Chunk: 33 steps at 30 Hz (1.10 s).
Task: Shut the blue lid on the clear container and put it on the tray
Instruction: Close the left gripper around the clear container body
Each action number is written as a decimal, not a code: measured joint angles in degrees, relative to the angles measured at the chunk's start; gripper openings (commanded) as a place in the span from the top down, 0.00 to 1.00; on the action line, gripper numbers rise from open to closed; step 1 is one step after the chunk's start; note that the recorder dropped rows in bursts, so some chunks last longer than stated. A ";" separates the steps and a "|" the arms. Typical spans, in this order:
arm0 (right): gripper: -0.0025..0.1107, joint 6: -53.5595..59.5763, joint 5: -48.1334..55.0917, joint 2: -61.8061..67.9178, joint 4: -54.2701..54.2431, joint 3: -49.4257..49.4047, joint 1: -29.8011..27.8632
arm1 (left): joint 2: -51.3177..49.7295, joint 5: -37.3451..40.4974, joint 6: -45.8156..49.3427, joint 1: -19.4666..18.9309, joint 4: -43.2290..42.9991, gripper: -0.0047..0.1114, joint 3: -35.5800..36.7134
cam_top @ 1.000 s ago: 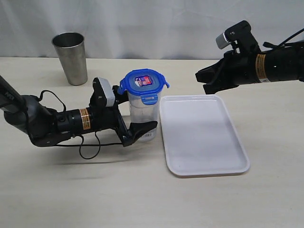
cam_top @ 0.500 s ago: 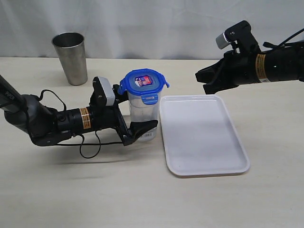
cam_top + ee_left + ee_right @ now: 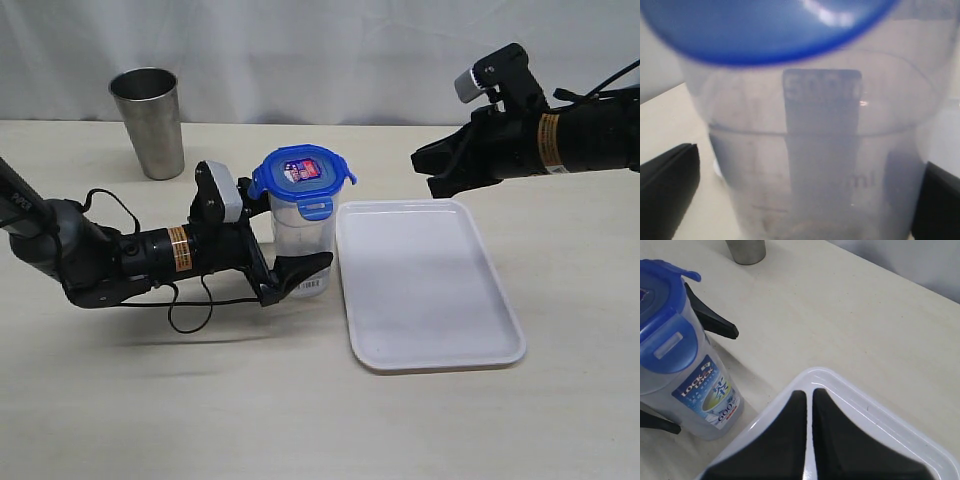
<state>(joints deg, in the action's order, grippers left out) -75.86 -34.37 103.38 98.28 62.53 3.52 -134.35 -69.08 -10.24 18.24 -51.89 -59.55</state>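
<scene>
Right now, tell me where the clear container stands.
In the exterior view the clear container stands upright on the table just left of the tray, with the blue lid on top and the open left gripper straddling its lower part.

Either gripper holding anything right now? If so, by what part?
Nothing is held. The left gripper has its jaws open on either side of the tall clear plastic container's lower body, not clamped. The right gripper is shut and empty.
</scene>
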 measured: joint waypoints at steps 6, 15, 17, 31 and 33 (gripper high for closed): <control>0.94 -0.23 0.00 0.00 0.00 0.00 0.00 | 0.00 0.00 0.00 0.00 0.00 0.08 0.00; 0.94 -0.32 0.00 0.00 0.00 0.00 0.00 | 0.00 0.00 -1.41 0.00 -2.24 0.08 -0.04; 0.94 -0.36 0.00 0.00 0.00 0.00 0.00 | 0.00 0.00 -1.41 0.00 -2.54 0.08 -0.04; 0.94 -0.45 0.00 0.00 0.00 0.00 0.00 | 0.00 0.00 -1.41 0.00 -1.97 0.42 -0.04; 0.94 -0.45 0.00 0.00 0.00 0.00 0.00 | 0.00 -0.09 -1.63 0.00 -2.20 0.51 -0.04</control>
<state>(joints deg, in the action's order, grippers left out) -76.31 -34.37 103.38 98.28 62.53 3.52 -134.35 -69.17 -11.88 18.24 -54.09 -59.59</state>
